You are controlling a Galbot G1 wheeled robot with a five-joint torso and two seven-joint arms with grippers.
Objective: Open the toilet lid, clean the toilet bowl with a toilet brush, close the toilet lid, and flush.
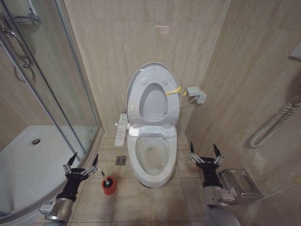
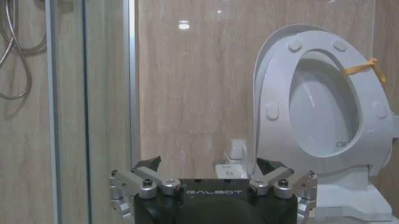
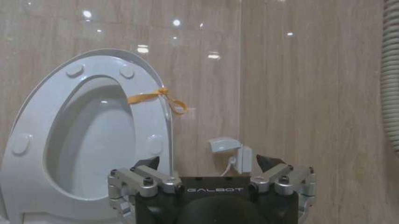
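The left gripper (image 1: pixel 82 162) hangs low beside the shower door, its fingers spread wide with nothing between them. Just to its inner side on the floor stands the red cup holder (image 1: pixel 109 186), and the toilet brush (image 1: pixel 106 177) sits in it, the thin handle sticking up out of the cup. That closeness suggests the left arm is placed to take the brush.

The right gripper (image 1: pixel 205 154) hangs at much the same height on the other side of the toilet, its fingers likewise wide apart and empty, near a shiny metal box (image 1: pixel 241 183) by the wall.

Between the two arms the toilet bowl (image 1: pixel 151 175) lies open, with pale water visible at its bottom. The toilet lid (image 1: pixel 137 76) stands upright against the wall, and the ring seat (image 1: pixel 172 104) is raised flat against it; a yellow tie (image 1: pixel 173 91) loops round their edge, probably so that the two lift and stay up together. The lid-opening step looks done, and scrubbing has not yet begun.
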